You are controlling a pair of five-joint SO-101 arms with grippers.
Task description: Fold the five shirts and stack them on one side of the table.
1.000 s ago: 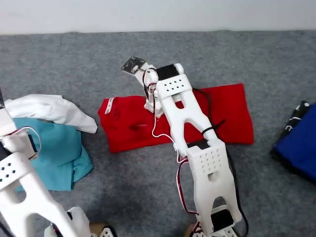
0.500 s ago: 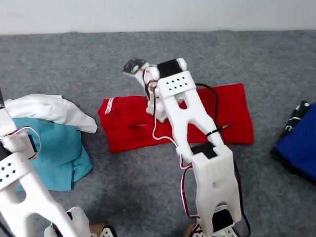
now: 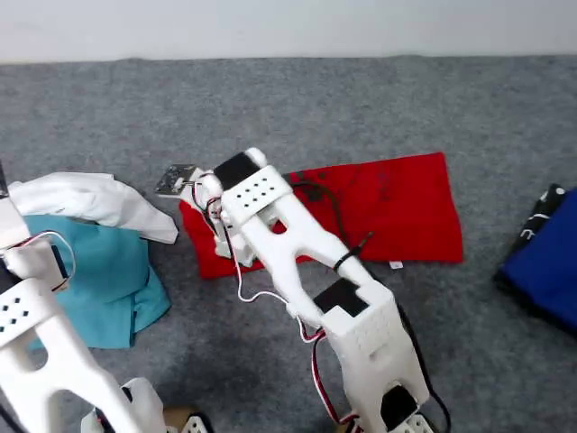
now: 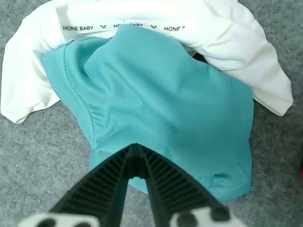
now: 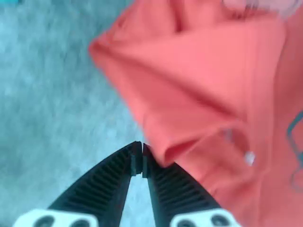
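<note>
A red shirt (image 3: pixel 397 212) lies spread flat in the middle of the grey table. The right arm stretches across its left part, and my right gripper (image 3: pixel 177 179) (image 5: pixel 137 152) is shut at the shirt's near edge, toward its left end, where the red hem (image 5: pixel 189 113) is pinched in the tips and drawn up. At the left, a teal shirt (image 3: pixel 108 280) (image 4: pixel 165 109) lies crumpled with a white shirt (image 3: pixel 90 200) (image 4: pixel 227 33) lying under and beyond its far side. My left gripper (image 4: pixel 138 150) hangs shut above the teal shirt, nothing seen between its fingers.
A blue shirt (image 3: pixel 545 262) with something black (image 3: pixel 541 212) beside it sits at the right edge. The left arm (image 3: pixel 36 343) rises at the near left corner. Bare grey table (image 3: pixel 270 99) runs along the far side, up to a white wall.
The right arm swung left, carrying its gripper from over the red shirt's middle to its near edge, toward the left end. The left arm and the other shirts stayed put.
</note>
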